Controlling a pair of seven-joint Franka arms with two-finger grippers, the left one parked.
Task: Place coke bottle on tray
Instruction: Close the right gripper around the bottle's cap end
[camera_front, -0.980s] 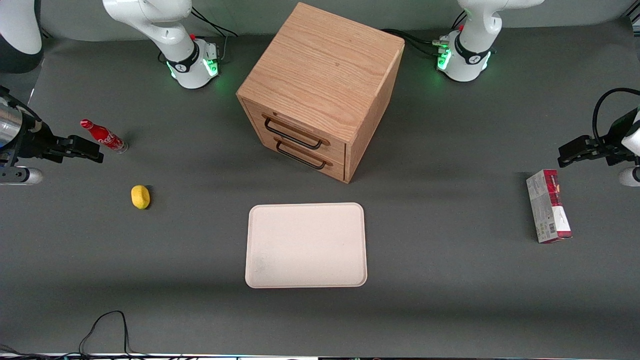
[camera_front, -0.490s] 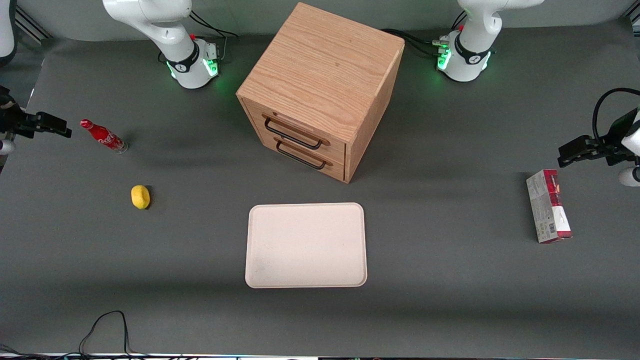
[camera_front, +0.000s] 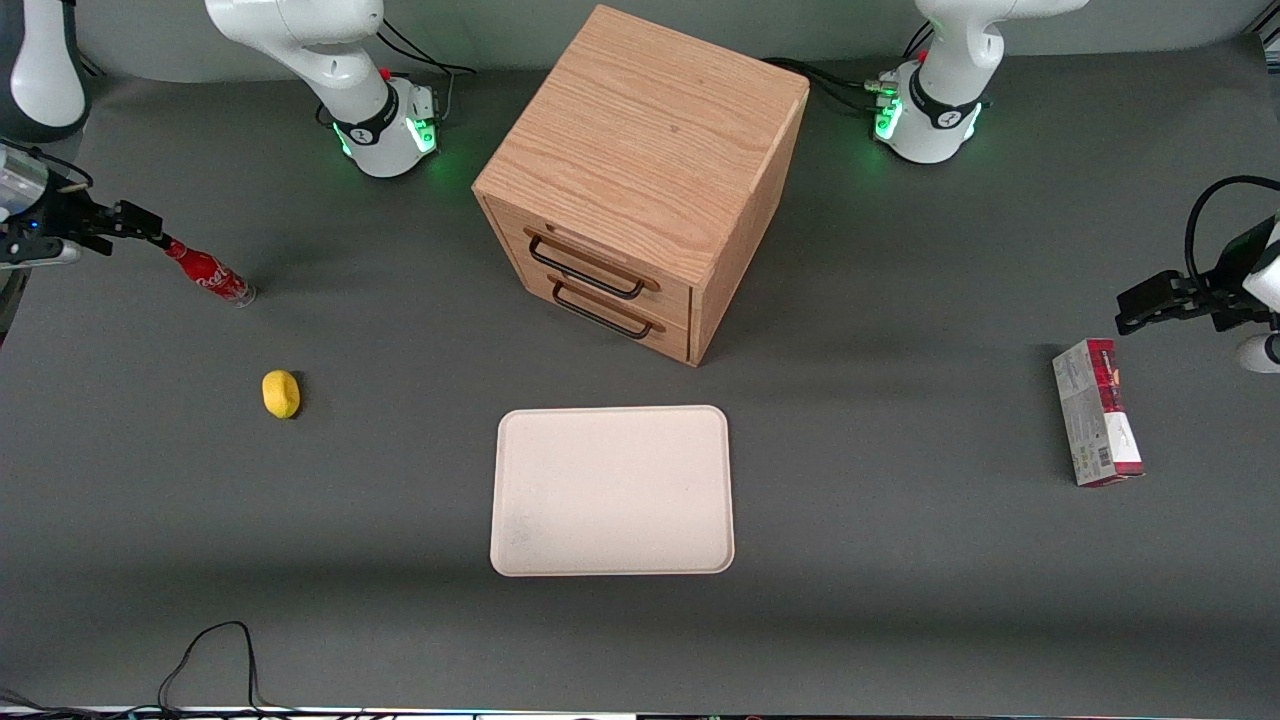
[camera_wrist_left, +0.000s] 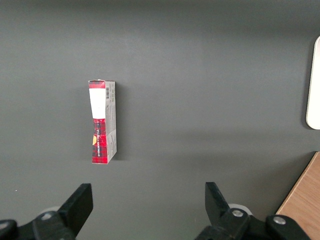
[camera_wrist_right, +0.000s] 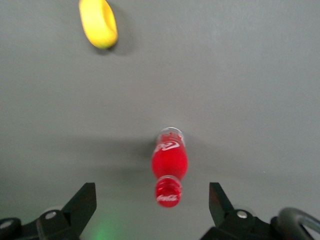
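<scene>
The bottle (camera_wrist_right: 169, 167) is small, slim and red, with a red cap, white script on the body and a clear base. In the front view we see it standing on the table (camera_front: 400, 620) toward the working arm's end (camera_front: 209, 274). The wrist view looks down on its cap, which bears white lettering.

The gripper (camera_front: 150, 226) hangs above the bottle, its tips at the level of the cap in the front view. Its fingers (camera_wrist_right: 82, 202) are spread wide. In the wrist view we see the bottle between the two fingers, roughly midway, with clear table showing on each side of it. Neither finger touches the bottle, and the gripper holds nothing.

A lemon (camera_wrist_right: 98, 23) lies on the table apart from the fingers; in the front view (camera_front: 281, 393) it sits nearer the camera than the bottle.

The tray (camera_front: 520, 430) is pale cream-pink, rectangular, with rounded corners and a low rim. It lies well apart from the gripper, near the middle of the table, in front of the wooden drawer box (camera_front: 640, 170). Nothing rests on it.

A carton (camera_wrist_left: 102, 121) lies toward the parked arm's end.
</scene>
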